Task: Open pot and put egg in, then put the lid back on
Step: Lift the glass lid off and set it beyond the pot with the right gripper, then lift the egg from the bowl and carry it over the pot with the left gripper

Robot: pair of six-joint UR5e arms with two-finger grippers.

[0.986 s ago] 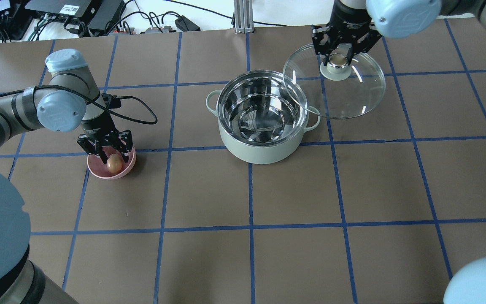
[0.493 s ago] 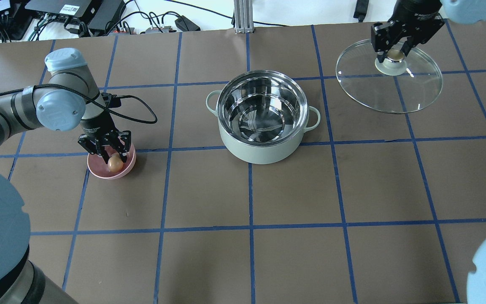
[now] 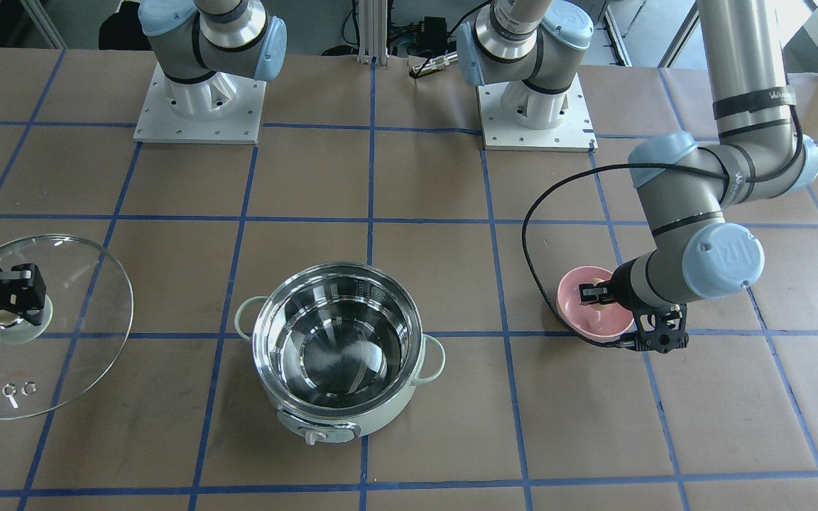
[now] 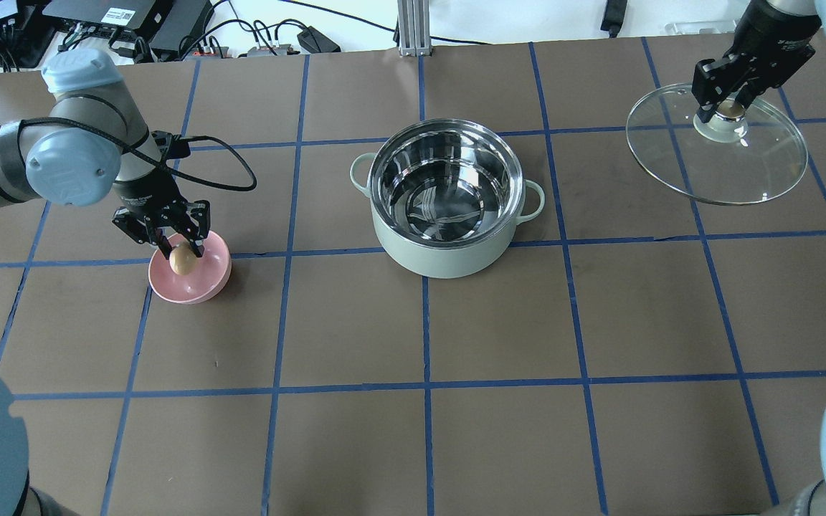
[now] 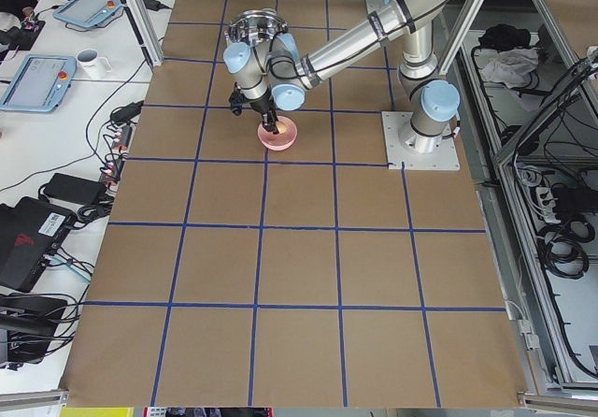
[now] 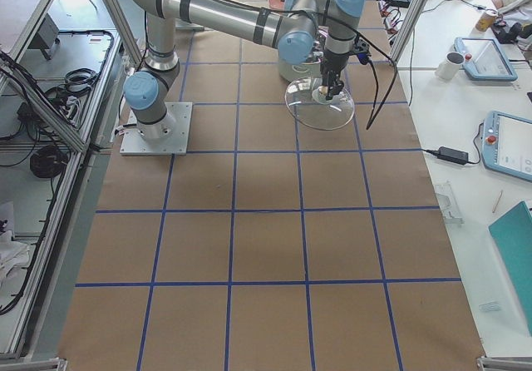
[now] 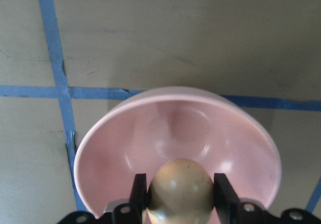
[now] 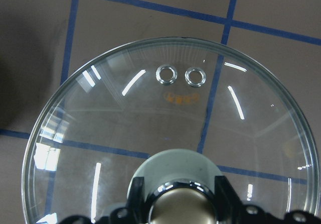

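Since half a second earlier, the lid (image 4: 743, 168) is being carried farther toward the robot's right, well clear of the pot (image 4: 449, 261). The egg (image 4: 183, 259) is being raised out of the hollow of the pink bowl (image 4: 205, 285).

Wide stretches of brown table (image 4: 355, 322) are lying open between bowl and pot, and again between pot and lid. The lid is being held near the table's far right corner. In the overhead view its rim is falling inside the papered surface. That rim is being held clear of the table.

The right gripper (image 4: 727, 109) is being kept closed on the lid's beige knob, one finger at each side. The left gripper (image 4: 182, 256) is being kept closed on the egg. Its pads (image 7: 138, 189) are pressing on the two flanks of the shell, and the egg is hanging over the bowl's middle, above its floor.

The bowl is standing upright beneath the egg. The pot is standing uncovered at mid-table, its steel inside showing and its dial facing away from the robot.
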